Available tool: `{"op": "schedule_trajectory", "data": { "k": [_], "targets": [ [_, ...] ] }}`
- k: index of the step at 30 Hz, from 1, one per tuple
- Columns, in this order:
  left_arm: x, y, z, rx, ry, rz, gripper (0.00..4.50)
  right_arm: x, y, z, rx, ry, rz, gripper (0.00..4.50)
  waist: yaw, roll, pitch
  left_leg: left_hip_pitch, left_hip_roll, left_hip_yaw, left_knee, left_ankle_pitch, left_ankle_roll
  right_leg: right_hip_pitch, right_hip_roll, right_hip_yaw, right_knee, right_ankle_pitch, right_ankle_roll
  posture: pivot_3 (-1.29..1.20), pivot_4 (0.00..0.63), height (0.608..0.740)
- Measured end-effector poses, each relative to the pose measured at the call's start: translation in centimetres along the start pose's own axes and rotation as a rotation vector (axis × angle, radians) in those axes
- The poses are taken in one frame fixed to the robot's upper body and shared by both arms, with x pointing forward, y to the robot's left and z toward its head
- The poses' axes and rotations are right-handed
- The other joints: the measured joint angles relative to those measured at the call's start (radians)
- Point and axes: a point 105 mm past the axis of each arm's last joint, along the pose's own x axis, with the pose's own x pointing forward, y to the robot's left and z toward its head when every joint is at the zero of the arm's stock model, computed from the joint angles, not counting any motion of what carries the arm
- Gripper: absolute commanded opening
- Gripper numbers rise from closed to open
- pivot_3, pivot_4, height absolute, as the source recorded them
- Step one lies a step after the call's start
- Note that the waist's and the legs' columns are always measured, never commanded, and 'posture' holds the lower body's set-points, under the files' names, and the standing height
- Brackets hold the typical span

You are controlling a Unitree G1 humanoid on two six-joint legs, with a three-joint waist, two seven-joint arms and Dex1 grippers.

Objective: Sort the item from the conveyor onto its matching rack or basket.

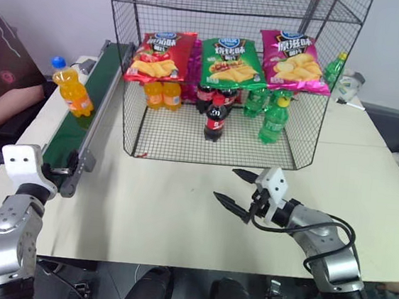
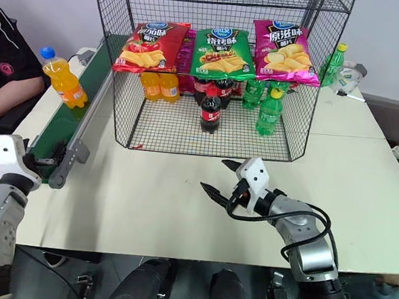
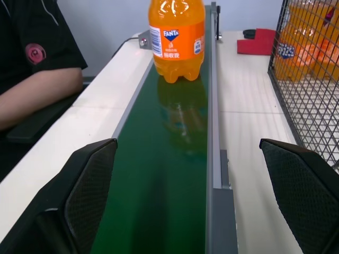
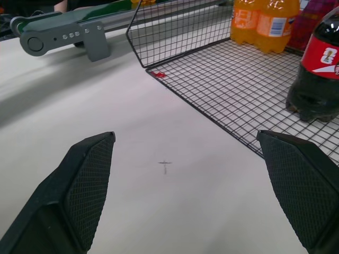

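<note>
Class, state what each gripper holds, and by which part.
Nothing is held. The left gripper and right gripper are both open; the orange soda bottle stands free on the conveyor.

Both arms reach forward, the left gripper (image 3: 193,198) and right gripper (image 1: 242,188) each spread wide and empty.

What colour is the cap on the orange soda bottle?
Blue, on the orange soda bottle; clearest in the left eye view.

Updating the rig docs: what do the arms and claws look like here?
Silver-grey metal arm segments. Each wrist carries a white boxy housing. The right claw has two black pointed fingers with mesh-textured pads; the left claw matches. A black cable loops along the right forearm.
</note>
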Motion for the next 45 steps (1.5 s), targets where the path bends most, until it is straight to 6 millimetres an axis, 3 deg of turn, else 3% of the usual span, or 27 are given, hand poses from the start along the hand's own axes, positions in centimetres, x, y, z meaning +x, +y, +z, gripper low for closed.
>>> {"op": "schedule_trajectory", "data": {
  "k": [31,45],
  "targets": [
    [1.7,0.2,1.8,-0.002,-0.047,0.012,4.50,0.1,-0.1,0.1,-0.001,0.005,-0.015,4.45,0.000,0.000,0.000,0.000,0.000,0.000,0.000,0.000,0.000,0.000,0.000,0.000,0.000,0.000,0.000,0.00,0.150,0.740],
    [1.9,1.4,2.7,0.032,-0.073,0.059,4.50,0.4,0.2,-0.1,-0.005,0.015,-0.010,4.45,0.000,0.000,0.000,0.000,0.000,0.000,0.000,0.000,0.000,0.000,0.000,0.000,0.000,0.000,0.001,0.00,0.150,0.740]
  ]
}}
